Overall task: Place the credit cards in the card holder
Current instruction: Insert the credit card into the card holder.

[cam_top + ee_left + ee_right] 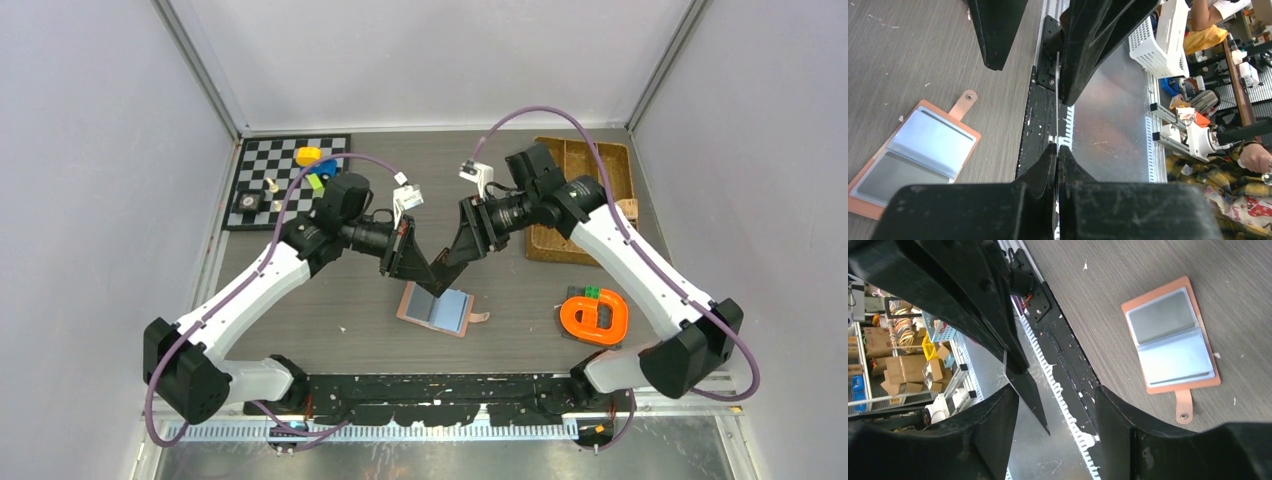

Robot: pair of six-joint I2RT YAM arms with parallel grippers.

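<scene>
Left claw clamped on one dark credit card, held edge-on in mid-air. Right claw spread wide around it. Card holder lies open on desk below. Risk: an off-centre right-claw closure twists the card, which drops.

Soft, even light from above fills the overhead view, leaving faint, blurry shadows on the table. Both wrist views are sharp but dark in the near foreground. Pale glare washes the metal sheet and the sleeves of the card holder.
</scene>
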